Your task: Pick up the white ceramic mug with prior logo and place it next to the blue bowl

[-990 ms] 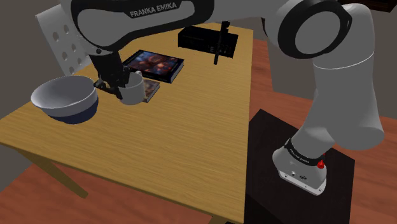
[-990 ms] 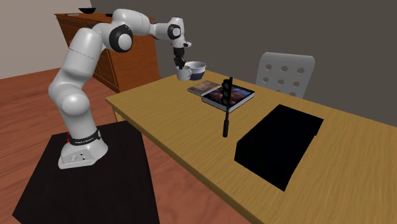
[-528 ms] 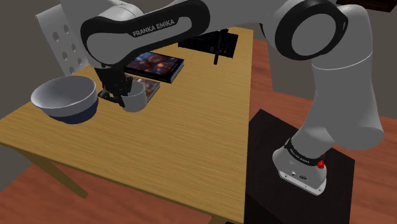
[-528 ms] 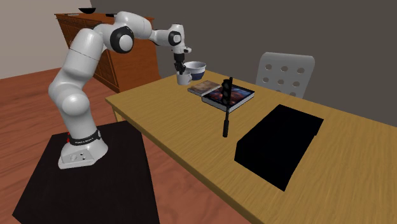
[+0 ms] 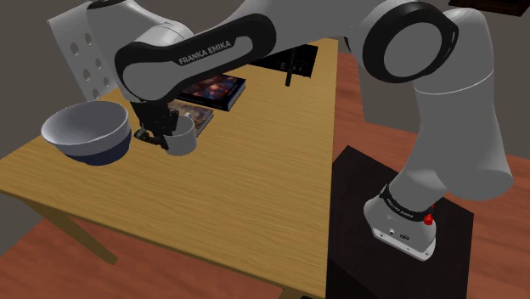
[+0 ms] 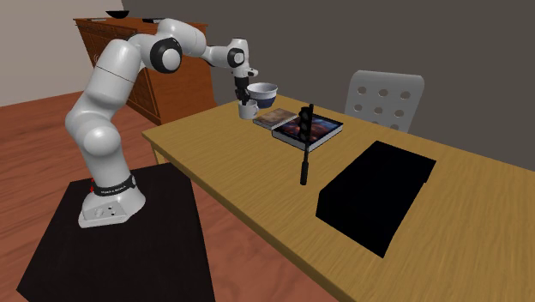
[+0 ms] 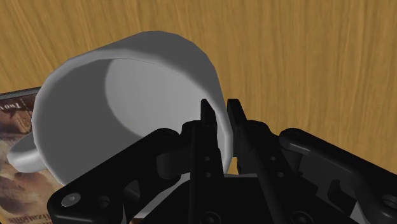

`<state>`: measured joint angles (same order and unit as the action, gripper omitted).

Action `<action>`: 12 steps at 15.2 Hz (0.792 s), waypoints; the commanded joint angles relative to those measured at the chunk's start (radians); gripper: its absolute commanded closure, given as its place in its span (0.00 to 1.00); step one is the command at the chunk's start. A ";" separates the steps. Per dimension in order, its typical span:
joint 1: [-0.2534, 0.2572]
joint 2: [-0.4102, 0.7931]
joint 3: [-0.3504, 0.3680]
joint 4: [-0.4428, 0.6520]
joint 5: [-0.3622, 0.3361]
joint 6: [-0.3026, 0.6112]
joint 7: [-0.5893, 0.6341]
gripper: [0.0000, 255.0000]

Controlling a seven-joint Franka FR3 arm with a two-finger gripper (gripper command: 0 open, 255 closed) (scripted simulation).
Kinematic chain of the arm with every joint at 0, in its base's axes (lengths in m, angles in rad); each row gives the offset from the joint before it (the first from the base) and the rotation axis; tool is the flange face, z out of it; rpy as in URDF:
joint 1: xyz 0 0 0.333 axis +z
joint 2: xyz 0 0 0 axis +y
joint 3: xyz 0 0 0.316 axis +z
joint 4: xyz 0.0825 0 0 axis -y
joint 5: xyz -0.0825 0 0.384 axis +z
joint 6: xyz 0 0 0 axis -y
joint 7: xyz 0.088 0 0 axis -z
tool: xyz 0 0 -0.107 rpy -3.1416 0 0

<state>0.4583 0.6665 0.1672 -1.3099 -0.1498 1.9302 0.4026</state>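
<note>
Item: white mug (image 5: 183, 136). Loc: just beside blue bowl (image 5: 85, 132), low over bench (image 5: 246, 195); contact w/ surface unclear. Tool (image 7: 221, 108): clenched on mug wall, one finger inside rim, one outside. Change vs 1 s ago: mug carried lower, off the books' side. Status: placement approx. done; release pending.

Bowl (image 5: 85, 132) crowds mug (image 5: 185, 141) one side, books (image 5: 219, 90) behind; open tabletop (image 5: 255, 170) toward stand (image 5: 357, 246).

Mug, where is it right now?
In the shoulder view the mug is just right of the bowl, its rim clasped by the gripper.
</note>
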 commanded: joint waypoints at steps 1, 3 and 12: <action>0.000 0.000 0.000 -0.001 0.000 0.001 0.000 1.00; 0.000 0.000 0.000 -0.001 0.000 0.001 0.000 1.00; 0.003 -0.014 0.002 0.044 0.004 -0.058 -0.003 0.00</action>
<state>0.4575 0.6584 0.1680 -1.2814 -0.1472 1.8950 0.3973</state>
